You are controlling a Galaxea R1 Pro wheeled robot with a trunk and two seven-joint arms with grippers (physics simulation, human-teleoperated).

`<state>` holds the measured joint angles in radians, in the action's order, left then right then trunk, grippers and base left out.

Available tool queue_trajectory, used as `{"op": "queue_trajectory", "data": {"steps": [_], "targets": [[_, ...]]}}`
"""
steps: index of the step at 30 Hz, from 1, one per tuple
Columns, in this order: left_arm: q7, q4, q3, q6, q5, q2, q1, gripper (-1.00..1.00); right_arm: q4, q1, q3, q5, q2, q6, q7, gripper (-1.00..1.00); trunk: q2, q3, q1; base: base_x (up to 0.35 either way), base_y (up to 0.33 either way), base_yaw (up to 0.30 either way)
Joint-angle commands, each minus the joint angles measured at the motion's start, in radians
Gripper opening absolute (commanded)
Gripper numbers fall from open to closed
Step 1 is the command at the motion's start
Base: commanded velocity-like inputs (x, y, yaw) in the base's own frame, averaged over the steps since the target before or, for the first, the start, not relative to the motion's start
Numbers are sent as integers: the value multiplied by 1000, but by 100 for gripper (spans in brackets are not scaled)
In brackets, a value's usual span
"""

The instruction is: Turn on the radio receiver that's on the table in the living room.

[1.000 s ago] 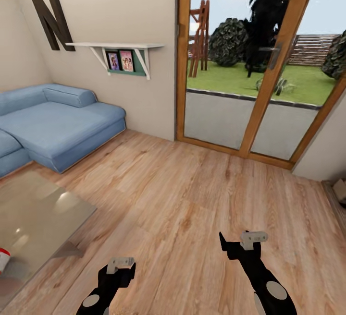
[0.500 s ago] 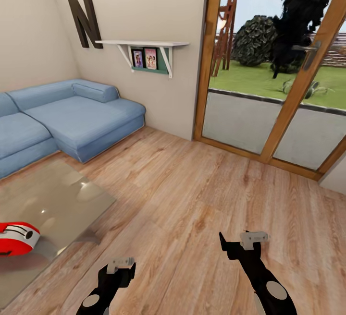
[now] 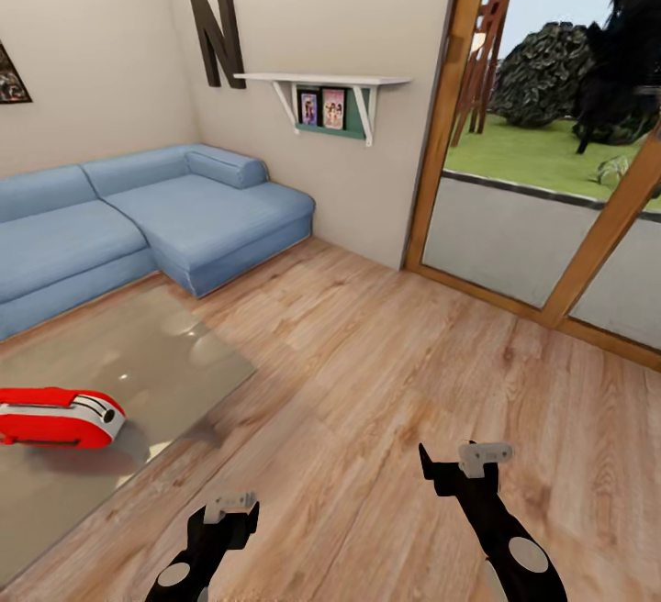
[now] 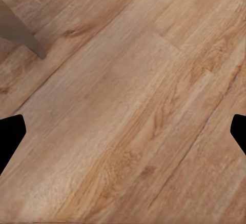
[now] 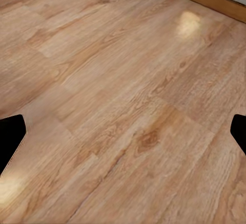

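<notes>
The red-and-white radio receiver (image 3: 60,417) lies on its side on the glossy grey table (image 3: 156,354) at the head view's lower left, in the living room with its light wood floor (image 3: 367,373). My left gripper (image 3: 228,518) hangs over the floor, right of the table's near corner and well apart from the radio. My right gripper (image 3: 462,467) is farther right, also above bare floor. In both wrist views the black fingertips (image 4: 10,137) (image 5: 10,139) sit wide apart at the frame edges, open, with only floorboards between them. A grey table leg (image 4: 20,32) shows in the left wrist view.
A blue corner sofa (image 3: 138,217) runs behind the table along the beige wall. Above it hang a dark letter N (image 3: 218,38) and a white shelf with photos (image 3: 321,93). Wood-framed glass doors (image 3: 551,198) to a garden fill the right. Open floor lies ahead.
The camera has swung left, so the whole scene slid right. The radio, only a sliver at the left edge a second ago, now shows nearly whole. Both arms keep their pose.
</notes>
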<state>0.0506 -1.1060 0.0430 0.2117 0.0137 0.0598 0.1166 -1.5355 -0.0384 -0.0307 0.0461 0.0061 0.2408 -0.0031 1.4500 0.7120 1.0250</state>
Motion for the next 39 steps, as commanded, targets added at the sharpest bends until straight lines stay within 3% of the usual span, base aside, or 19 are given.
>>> {"op": "queue_trajectory", "data": {"steps": [1,39], "targets": [[0,0,0,0,0,0,0,100,0,0,0,0,0,0,0,100,0,1,0,0,0,267],[0,0,0,0,0,0,0,100,0,0,0,0,0,0,0,100,0,13,0,0,0,274]]}}
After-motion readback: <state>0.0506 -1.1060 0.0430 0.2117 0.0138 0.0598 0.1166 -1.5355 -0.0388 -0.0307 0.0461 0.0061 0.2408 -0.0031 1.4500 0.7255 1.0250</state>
